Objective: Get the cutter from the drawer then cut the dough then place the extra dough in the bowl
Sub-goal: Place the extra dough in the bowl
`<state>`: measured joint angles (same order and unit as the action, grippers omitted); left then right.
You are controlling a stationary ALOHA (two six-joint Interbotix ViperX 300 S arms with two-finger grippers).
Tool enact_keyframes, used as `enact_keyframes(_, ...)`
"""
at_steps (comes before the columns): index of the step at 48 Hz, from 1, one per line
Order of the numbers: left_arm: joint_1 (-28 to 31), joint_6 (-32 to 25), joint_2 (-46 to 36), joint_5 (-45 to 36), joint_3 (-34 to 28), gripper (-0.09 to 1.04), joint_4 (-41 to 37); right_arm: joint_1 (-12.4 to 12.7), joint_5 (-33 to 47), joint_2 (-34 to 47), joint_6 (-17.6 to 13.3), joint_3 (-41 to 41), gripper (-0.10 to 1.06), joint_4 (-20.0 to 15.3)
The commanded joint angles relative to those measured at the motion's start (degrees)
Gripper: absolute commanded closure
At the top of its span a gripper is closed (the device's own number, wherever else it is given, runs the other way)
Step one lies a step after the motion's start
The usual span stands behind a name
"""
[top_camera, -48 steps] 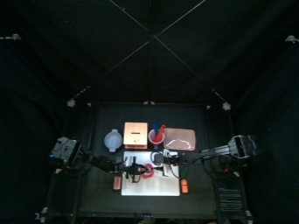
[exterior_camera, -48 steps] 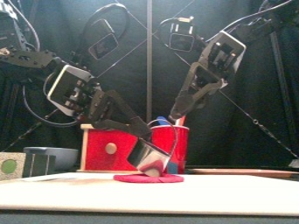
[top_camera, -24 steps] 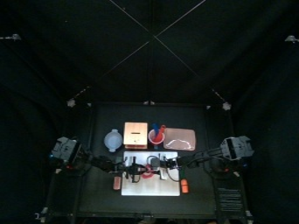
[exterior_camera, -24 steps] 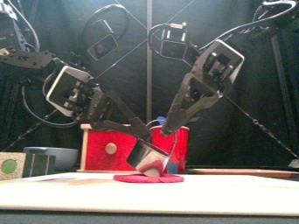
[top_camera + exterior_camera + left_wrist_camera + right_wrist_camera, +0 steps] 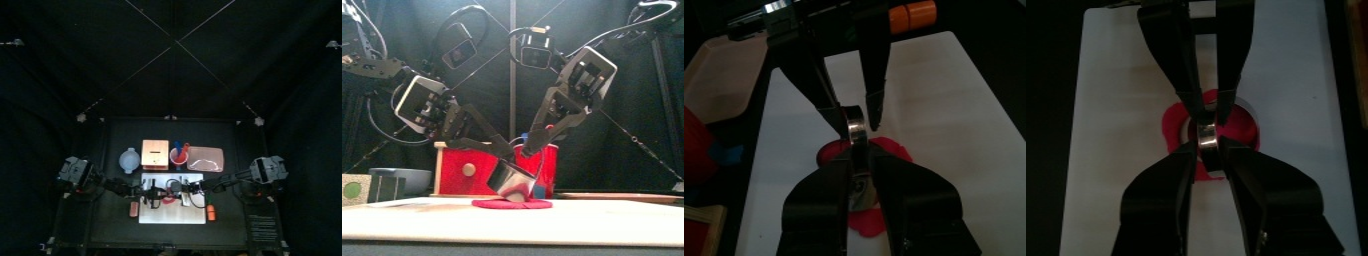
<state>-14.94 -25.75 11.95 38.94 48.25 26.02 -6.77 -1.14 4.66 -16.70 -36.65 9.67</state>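
finding the left gripper and right gripper each clamped on the round metal cutter, we saw it over the flat red dough disc.

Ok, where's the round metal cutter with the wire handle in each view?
Top view: round metal cutter over the middle of the white cutting board.
Front view: low centre, tilted above the flat red dough disc.
Left wrist view: mid-picture, edge-on.
Right wrist view: mid-picture, edge-on.
Shared landmark: the dough beneath it.
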Motion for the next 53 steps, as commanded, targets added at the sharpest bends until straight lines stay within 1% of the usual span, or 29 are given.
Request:
enact_keyframes(1,0.3,0.0,-1.7,0.6,-0.8,0.34,-0.4,0.0,0.2,-1.2,0.0,1.5,0.39,-0.1)
enact_keyframes(6,0.0,0.1,-3.1,2.1,-0.8,0.34,-2.5,0.1,0.2,-1.3,0.0,1.8,0.43,0.1)
enact_keyframes(11,0.0,0.1,-4.7,2.6,-0.4,0.34,-3.8,0.2,0.0,-1.3,0.0,1.9,0.44,0.1)
enact_keyframes(34,-0.8,0.1,-7.8,4.3,0.5,0.33,-5.3,0.4,-3.9,-1.4,0.1,3.6,0.44,0.4)
enact_keyframes(42,-1.9,0.4,-8.3,4.4,1.9,0.34,-4.8,0.4,-7.6,-3.2,0.4,3.6,0.45,0.4)
enact_keyframes(50,-3.2,0.3,-8.3,4.6,2.5,0.34,-4.4,0.4,-8.3,-4.9,0.1,2.6,0.45,0.4)
enact_keyframes(53,-3.6,0.1,-8.2,4.6,2.7,0.32,-4.6,0.4,-8.4,-5.1,0.1,2.5,0.45,0.4)
